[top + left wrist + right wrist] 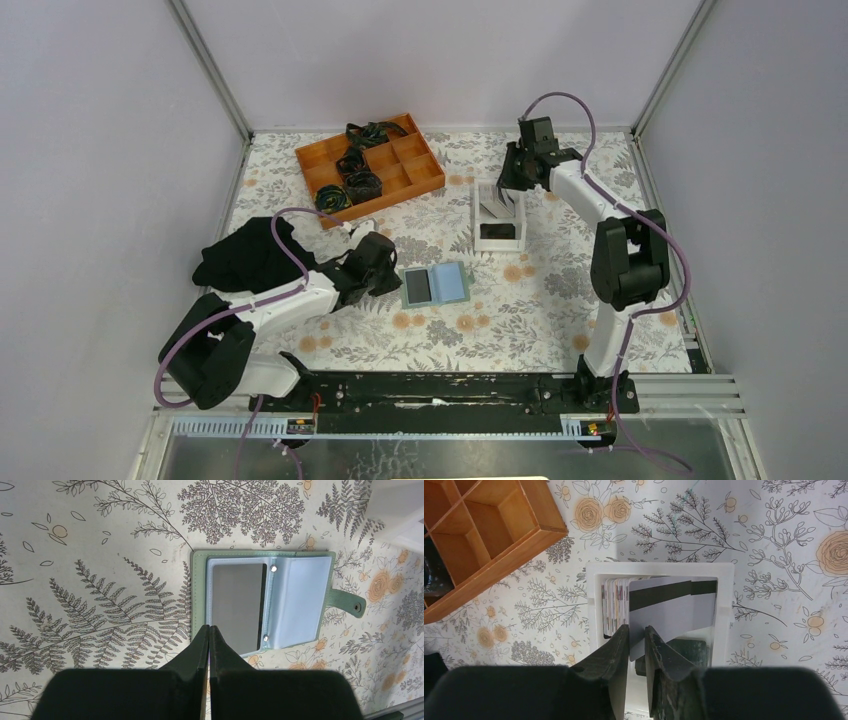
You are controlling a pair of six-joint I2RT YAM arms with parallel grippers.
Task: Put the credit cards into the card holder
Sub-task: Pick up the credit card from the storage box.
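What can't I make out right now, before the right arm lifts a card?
Right wrist: whether the right fingers already pinch the grey card; they hide its lower corner.
Right wrist: how many cards stand in the tray; packed edge-on, overlapping.
Left wrist: whether the shut left fingers press the holder; they cover its near edge.
Top: both contacts are too small to see.
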